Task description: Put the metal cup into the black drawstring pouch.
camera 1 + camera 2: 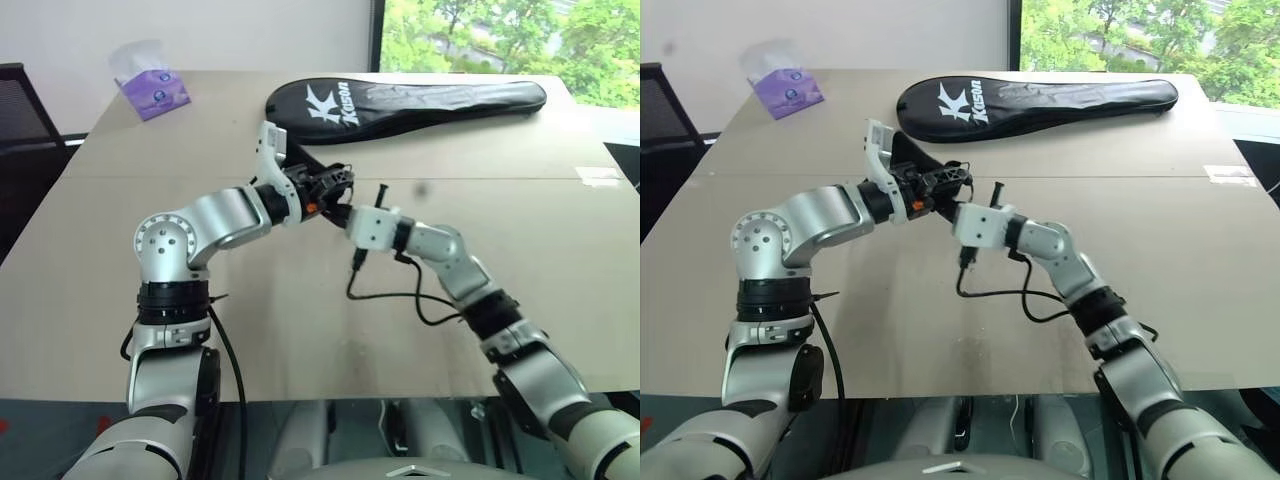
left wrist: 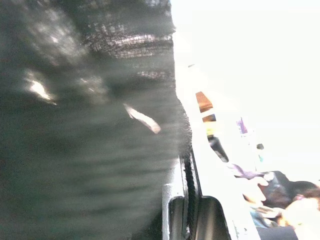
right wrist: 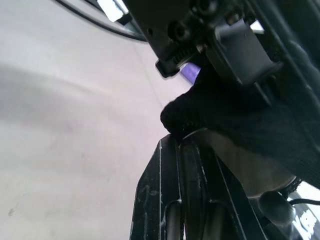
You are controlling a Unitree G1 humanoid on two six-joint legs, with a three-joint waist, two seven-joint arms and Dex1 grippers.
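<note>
Above mid-table, left gripper is clenched on the pouch, right gripper shut at the pouch's edge beside the cup; cloth may snag the rim.

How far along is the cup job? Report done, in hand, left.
Done: the pouch is off the table, gripped by the shut left hand. In hand: the shut right hand meets it at the pouch's edge, where a grey curved surface, probably the cup, sits under the cloth. Left: seating the cup fully inside; whether it already is cannot be told.
</note>
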